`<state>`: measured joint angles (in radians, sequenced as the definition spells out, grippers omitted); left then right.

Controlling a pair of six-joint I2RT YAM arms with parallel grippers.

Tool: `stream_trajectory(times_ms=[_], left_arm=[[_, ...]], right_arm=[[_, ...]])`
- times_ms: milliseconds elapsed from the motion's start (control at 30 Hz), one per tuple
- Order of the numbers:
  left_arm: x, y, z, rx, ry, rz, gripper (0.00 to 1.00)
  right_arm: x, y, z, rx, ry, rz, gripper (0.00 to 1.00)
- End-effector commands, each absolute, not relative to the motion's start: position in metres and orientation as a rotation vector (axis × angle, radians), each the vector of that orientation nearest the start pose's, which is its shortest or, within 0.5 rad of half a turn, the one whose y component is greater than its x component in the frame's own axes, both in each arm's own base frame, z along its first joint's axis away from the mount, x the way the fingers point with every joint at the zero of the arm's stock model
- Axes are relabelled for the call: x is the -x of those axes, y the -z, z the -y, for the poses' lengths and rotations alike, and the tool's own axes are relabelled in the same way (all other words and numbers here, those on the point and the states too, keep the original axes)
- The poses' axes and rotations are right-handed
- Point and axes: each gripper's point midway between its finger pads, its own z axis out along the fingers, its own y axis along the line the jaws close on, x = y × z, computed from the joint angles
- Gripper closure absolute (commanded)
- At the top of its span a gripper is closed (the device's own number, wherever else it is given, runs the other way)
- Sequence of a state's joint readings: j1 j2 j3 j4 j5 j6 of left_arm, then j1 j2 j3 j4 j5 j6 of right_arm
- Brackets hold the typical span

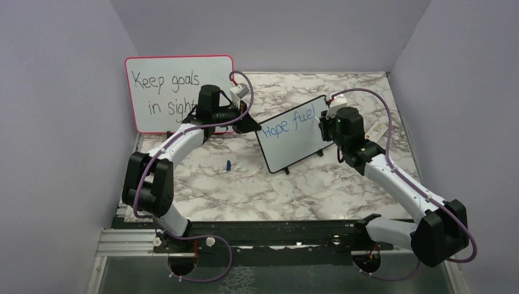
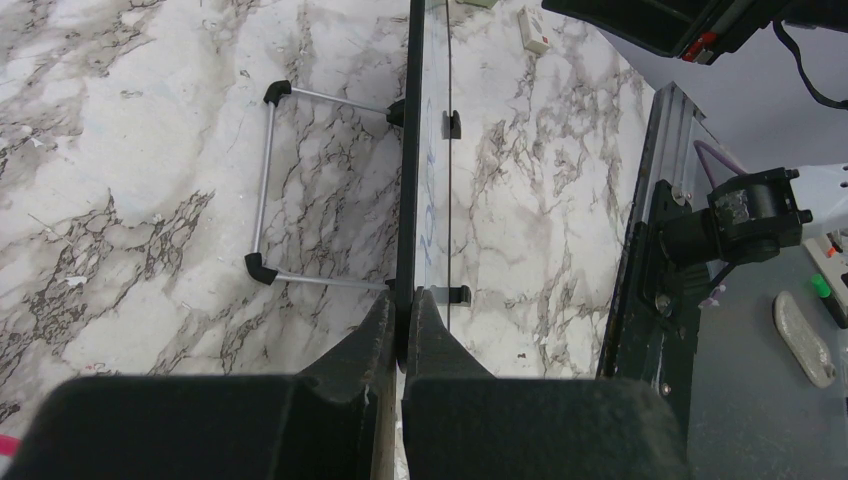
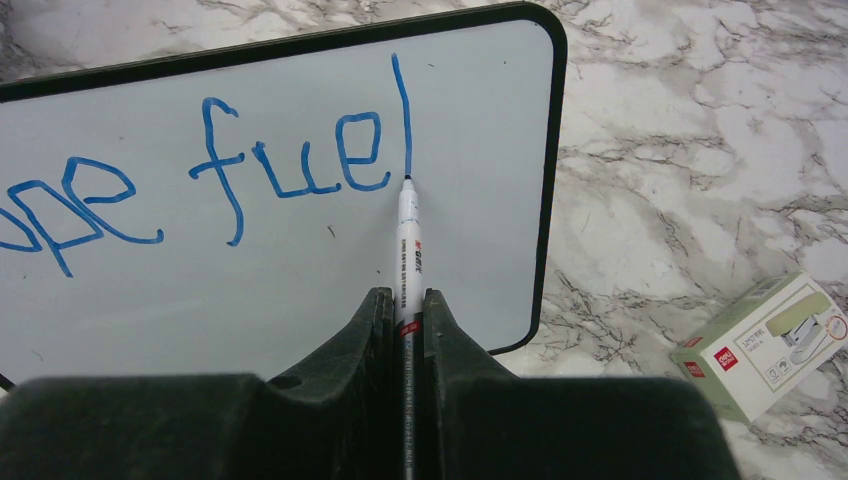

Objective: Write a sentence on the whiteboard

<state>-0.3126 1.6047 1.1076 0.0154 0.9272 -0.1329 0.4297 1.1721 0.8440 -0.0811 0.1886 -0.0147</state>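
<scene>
The small black-framed whiteboard [image 1: 294, 135] stands tilted at the table's middle. It bears blue handwriting [image 1: 287, 122] that reads "Hope fuel". My left gripper [image 1: 248, 122] is shut on the board's left edge, seen edge-on in the left wrist view [image 2: 407, 180]. My right gripper [image 1: 324, 125] is shut on a white marker [image 3: 408, 245]. The marker's blue tip touches the board [image 3: 300, 270] at the foot of the letter "l" [image 3: 402, 110]. The board's wire stand [image 2: 262, 180] rests on the marble.
A larger pink-framed board [image 1: 174, 92] with black writing "Keep goals in sight" leans against the back left wall. A blue marker cap [image 1: 227, 165] lies on the marble in front. A small green-and-white box [image 3: 765, 345] sits to the right of the board.
</scene>
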Motion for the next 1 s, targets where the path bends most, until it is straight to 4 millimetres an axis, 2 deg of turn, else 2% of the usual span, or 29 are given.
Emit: stream_trajectory(times_ms=[0,267,533,967], left_arm=[[-0.335,-0.175,0.263,-0.789,1.234,-1.979,1.00],[-0.334,-0.176,0.264,-0.790,1.235,-1.977,1.00],[-0.335,-0.176,0.264,-0.791,1.233,-1.977,1.00],[-0.334,-0.177,0.264,-0.793,1.233,-1.974,1.00]], right_arm=[[-0.357,-0.200,-0.119,0.280,-0.064,-1.949,0.99],[-0.367,-0.214,-0.117,0.245,-0.039,-1.912,0.99],[-0.366,-0.230,-0.119,0.239,-0.070,-1.863,0.99],[-0.374,-0.245,-0.118,0.223,-0.087,-1.823,0.99]])
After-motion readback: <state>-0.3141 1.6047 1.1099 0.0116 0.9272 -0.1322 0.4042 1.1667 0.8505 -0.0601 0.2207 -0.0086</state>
